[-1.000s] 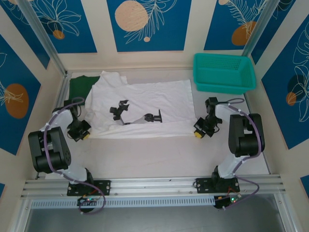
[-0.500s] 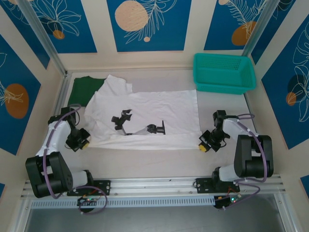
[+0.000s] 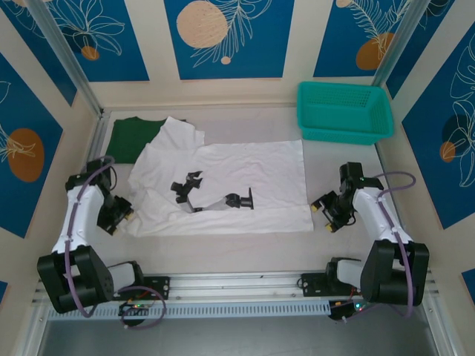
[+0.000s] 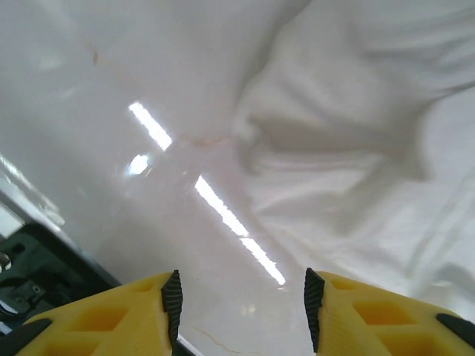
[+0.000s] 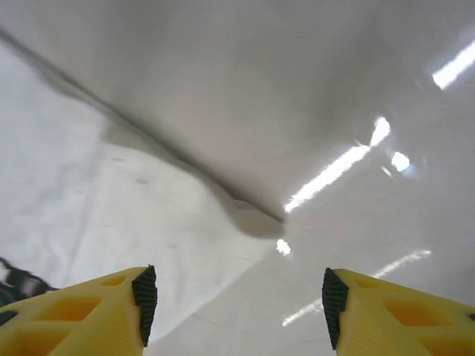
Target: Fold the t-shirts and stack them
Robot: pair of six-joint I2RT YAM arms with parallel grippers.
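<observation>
The white t-shirt point(image 3: 230, 185) with a small black print point(image 3: 211, 194) lies spread flat across the table's middle. Part of the dark green shirt point(image 3: 132, 136) shows behind its far-left shoulder, partly under it. My left gripper point(image 3: 119, 215) is open beside the white shirt's near-left corner; its wrist view shows rumpled white cloth point(image 4: 349, 141) ahead and bare table between the yellow fingers point(image 4: 148, 311). My right gripper point(image 3: 324, 211) is open just off the near-right corner, whose white cloth point(image 5: 111, 215) lies ahead of the left finger.
A teal mesh basket point(image 3: 344, 111) stands at the back right. The white table point(image 3: 245, 248) runs bare along the front, ending at the metal rail point(image 3: 237, 285) by the arm bases. Enclosure walls close both sides.
The white shirt has been drawn toward the front edge and flattened. Both grippers let go of its near corners and moved outward and nearer, the left to the left, the right to the right.
</observation>
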